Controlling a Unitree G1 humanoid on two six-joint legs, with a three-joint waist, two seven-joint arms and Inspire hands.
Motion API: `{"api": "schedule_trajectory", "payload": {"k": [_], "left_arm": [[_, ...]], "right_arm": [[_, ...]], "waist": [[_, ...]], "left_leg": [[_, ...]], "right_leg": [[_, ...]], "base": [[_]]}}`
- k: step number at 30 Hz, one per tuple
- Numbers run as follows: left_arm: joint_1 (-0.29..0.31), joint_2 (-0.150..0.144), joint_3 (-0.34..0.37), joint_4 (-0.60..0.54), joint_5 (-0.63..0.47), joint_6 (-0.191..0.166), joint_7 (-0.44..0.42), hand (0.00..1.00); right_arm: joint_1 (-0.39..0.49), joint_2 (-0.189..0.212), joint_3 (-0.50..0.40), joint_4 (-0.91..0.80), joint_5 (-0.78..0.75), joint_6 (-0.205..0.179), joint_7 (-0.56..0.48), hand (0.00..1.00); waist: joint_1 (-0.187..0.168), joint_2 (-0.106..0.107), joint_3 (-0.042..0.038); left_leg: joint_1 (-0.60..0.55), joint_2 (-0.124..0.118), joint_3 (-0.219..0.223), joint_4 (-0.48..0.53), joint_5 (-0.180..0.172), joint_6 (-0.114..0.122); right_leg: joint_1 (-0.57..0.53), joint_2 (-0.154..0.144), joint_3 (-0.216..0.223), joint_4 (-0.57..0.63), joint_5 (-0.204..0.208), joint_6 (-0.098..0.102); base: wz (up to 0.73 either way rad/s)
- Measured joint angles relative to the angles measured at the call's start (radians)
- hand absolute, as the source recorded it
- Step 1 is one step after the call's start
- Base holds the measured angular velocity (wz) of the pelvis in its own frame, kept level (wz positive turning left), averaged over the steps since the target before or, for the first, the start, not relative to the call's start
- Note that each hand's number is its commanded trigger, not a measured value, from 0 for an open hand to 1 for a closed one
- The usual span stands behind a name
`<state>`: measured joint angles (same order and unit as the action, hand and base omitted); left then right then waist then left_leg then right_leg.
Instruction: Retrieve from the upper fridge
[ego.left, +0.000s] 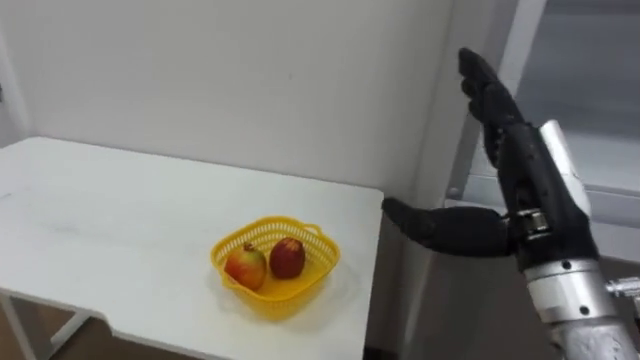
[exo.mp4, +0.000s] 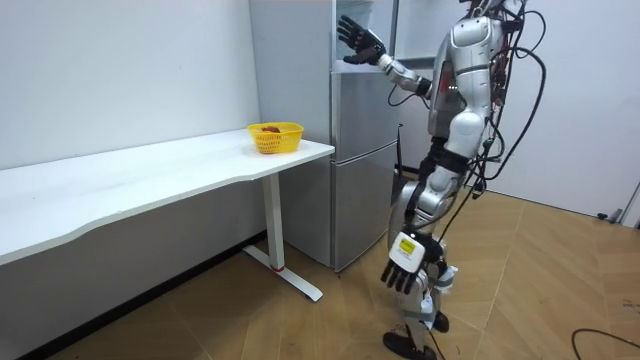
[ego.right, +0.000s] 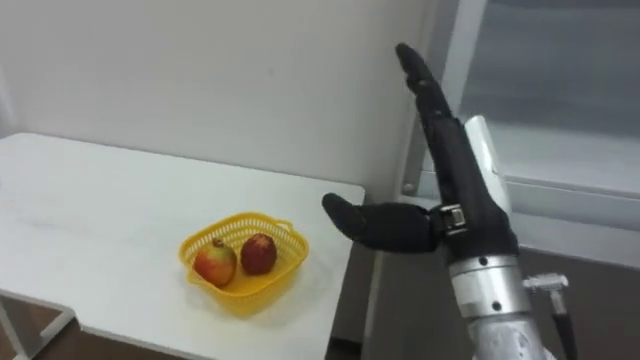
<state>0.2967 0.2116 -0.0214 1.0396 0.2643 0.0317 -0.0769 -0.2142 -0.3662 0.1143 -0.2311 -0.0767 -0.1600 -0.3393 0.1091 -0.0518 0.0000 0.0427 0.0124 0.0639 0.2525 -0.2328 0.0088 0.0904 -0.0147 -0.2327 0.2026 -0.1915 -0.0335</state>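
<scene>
Right hand (ego.left: 525, 175) raised empty by fridge (exo.mp4: 360, 200), fingers straight, thumb spread; basket (ego.left: 318, 248) with apples (ego.left: 287, 257) left of fridge; room view adds left hand (exo.mp4: 405, 262) hanging, fingers relaxed

A white counter (ego.left: 120, 220) stands against a pale wall (ego.left: 230, 70). Near the counter's right front corner sits a yellow basket (ego.left: 275, 297) with a latticed wall. Two fruits lie in it, touching: a yellow-red apple (ego.left: 245, 267) towards the counter's front and a darker red apple (ego.left: 287, 257) just behind it. Under the counter, a white leg (exo.mp4: 272, 225) stands on a wooden floor (exo.mp4: 540, 280).
</scene>
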Motion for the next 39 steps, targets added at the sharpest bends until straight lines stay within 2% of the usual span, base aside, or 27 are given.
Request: {"api": "schedule_trajectory", "payload": {"k": [2, 3, 6, 8, 12, 15, 19, 24, 27, 33, 37, 38, 39], "left_arm": [[0.0, -0.001, 0.008, 0.002, 0.0, -0.018, 0.009, 0.0], [0.003, -0.003, 0.013, 0.002, 0.0, -0.021, 0.009, 0.0], [0.004, -0.004, 0.017, 0.002, 0.001, -0.03, 0.009, 0.0], [0.004, -0.004, 0.018, 0.003, 0.0, -0.037, 0.009, 0.0], [0.006, -0.005, 0.017, 0.015, 0.0, -0.041, 0.01, 0.0], [0.003, -0.008, 0.018, 0.03, 0.0, -0.047, 0.01, 0.0], [0.006, -0.014, 0.02, 0.065, 0.001, -0.047, 0.017, 0.0], [0.01, -0.031, 0.021, 0.069, -0.021, -0.046, 0.022, 0.0], [0.01, -0.043, 0.041, 0.08, -0.027, -0.045, 0.025, 0.0], [0.01, -0.042, 0.045, 0.074, -0.027, -0.028, 0.025, 0.0], [0.014, -0.042, 0.047, 0.067, -0.028, -0.024, 0.026, 0.0], [0.016, -0.042, 0.05, 0.058, -0.032, -0.025, 0.027, 0.0], [0.016, -0.042, 0.05, 0.058, -0.037, -0.028, 0.031, 0.0]], "right_arm": [[0.06, 0.012, -0.046, -0.05, -0.002, -0.01, -0.01, 0.0], [0.096, 0.026, -0.076, -0.075, -0.001, -0.027, -0.019, 0.0], [0.125, 0.048, -0.131, -0.103, -0.003, -0.052, -0.055, 0.0], [0.128, 0.049, -0.155, -0.105, -0.003, -0.065, -0.08, 0.0], [0.184, 0.049, -0.184, -0.108, 0.059, -0.1, -0.12, 0.0], [0.232, 0.05, -0.186, -0.107, 0.09, -0.101, -0.135, 0.0], [0.293, 0.057, -0.191, -0.086, 0.11, -0.101, -0.143, 0.0], [0.363, 0.109, -0.23, 0.014, 0.169, -0.1, -0.147, 0.0], [0.373, 0.135, -0.233, 0.063, 0.208, -0.099, -0.146, 0.0], [0.405, 0.161, -0.258, 0.113, 0.296, -0.079, -0.164, 0.0], [0.415, 0.166, -0.262, 0.138, 0.359, -0.078, -0.186, 0.0], [0.417, 0.166, -0.267, 0.146, 0.394, -0.078, -0.197, 0.0], [0.422, 0.167, -0.269, 0.151, 0.432, -0.081, -0.21, 0.0]], "waist": [[-0.013, 0.0, 0.0002], [-0.027, 0.005, 0.0022], [-0.058, 0.014, 0.0011], [-0.071, 0.02, -0.0029], [-0.089, 0.038, -0.0024], [-0.101, 0.05, 0.0007], [-0.107, 0.06, -0.0009], [-0.113, 0.056, -0.0021], [-0.126, 0.055, -0.0039], [-0.133, 0.057, -0.0041], [-0.136, 0.066, -0.009], [-0.138, 0.067, -0.0093], [-0.138, 0.062, -0.0061]], "left_leg": [[0.008, 0.0, 0.006, 0.0, 0.0, 0.0], [0.014, -0.001, 0.006, -0.001, -0.001, 0.001], [0.024, -0.001, 0.016, -0.016, -0.001, 0.002], [0.026, -0.001, 0.018, -0.018, -0.002, 0.002], [0.052, 0.002, 0.019, -0.024, -0.002, 0.001], [0.05, 0.003, 0.022, -0.031, -0.003, 0.0], [0.054, 0.007, 0.041, -0.031, -0.005, -0.002], [0.057, 0.007, 0.046, -0.036, -0.004, -0.002], [0.058, 0.006, 0.046, -0.039, -0.004, -0.002], [0.064, 0.007, 0.054, -0.041, -0.004, -0.002], [0.067, 0.008, 0.069, -0.048, -0.004, -0.002], [0.07, 0.008, 0.071, -0.05, -0.004, -0.002], [0.073, 0.008, 0.073, -0.052, -0.004, -0.002]], "right_leg": [[0.007, 0.005, 0.008, -0.003, -0.001, 0.002], [0.014, 0.005, 0.008, -0.008, -0.002, 0.003], [0.017, 0.007, 0.014, -0.016, -0.002, 0.003], [0.016, 0.007, 0.019, -0.015, -0.002, 0.003], [0.038, 0.01, 0.023, -0.016, -0.002, 0.004], [0.03, 0.011, 0.028, -0.015, -0.002, 0.004], [0.027, 0.011, 0.042, -0.017, -0.003, 0.002], [0.022, 0.008, 0.044, -0.017, -0.006, 0.002], [0.023, 0.009, 0.045, -0.02, -0.006, 0.002], [0.026, 0.016, 0.059, -0.033, -0.006, 0.003], [0.019, 0.018, 0.07, -0.033, -0.006, 0.003], [0.02, 0.019, 0.074, -0.032, -0.006, 0.003], [0.022, 0.019, 0.076, -0.033, -0.006, 0.003]], "base": [[-0.11], [-0.04], [-0.08], [-0.05], [0.0], [-0.04], [-0.13], [-0.02], [0.0], [-0.03], [-0.11], [-0.07], [-0.06]]}}
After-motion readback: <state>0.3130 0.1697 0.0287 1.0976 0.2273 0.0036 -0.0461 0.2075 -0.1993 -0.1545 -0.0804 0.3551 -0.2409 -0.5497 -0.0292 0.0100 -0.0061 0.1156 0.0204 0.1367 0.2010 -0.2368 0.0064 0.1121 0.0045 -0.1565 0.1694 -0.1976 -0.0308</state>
